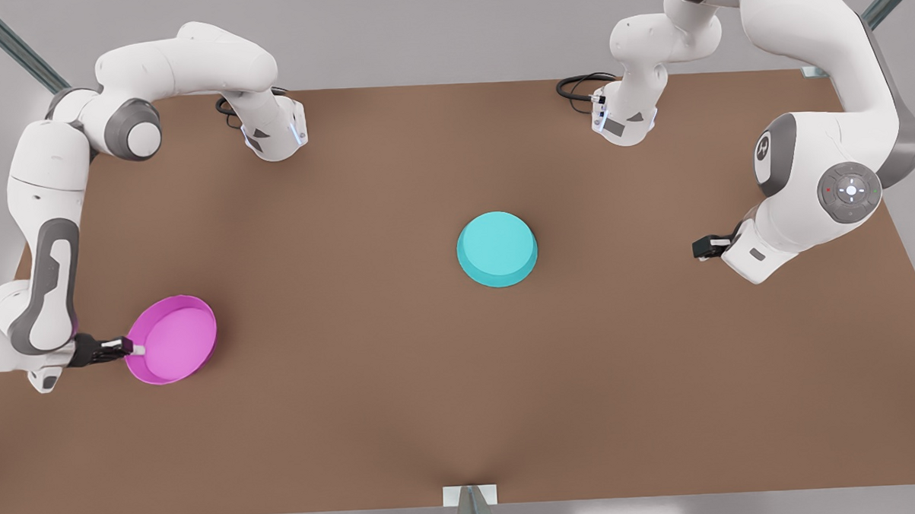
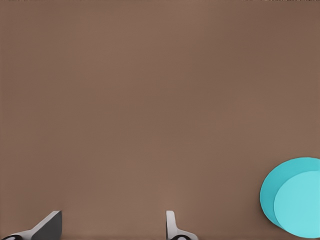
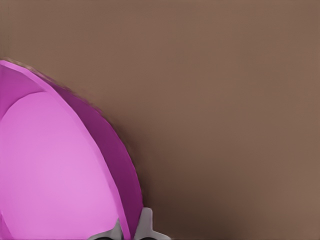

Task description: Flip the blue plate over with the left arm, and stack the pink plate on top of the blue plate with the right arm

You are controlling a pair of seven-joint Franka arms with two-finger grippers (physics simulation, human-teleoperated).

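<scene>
The right tool (image 1: 135, 348) pinches the rim of the pink plate (image 1: 175, 339) at the front view's left of the counter (image 1: 355, 367); the blue plate (image 1: 497, 249) lies upside down mid-counter; the left tool (image 1: 699, 248) hovers well apart, fingers spread.

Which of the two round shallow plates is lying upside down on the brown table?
The round turquoise blue plate at the table's middle: its flat base faces up, free of both grippers. The magenta pink plate shows its hollow, its rim pinched by the right gripper.
</scene>
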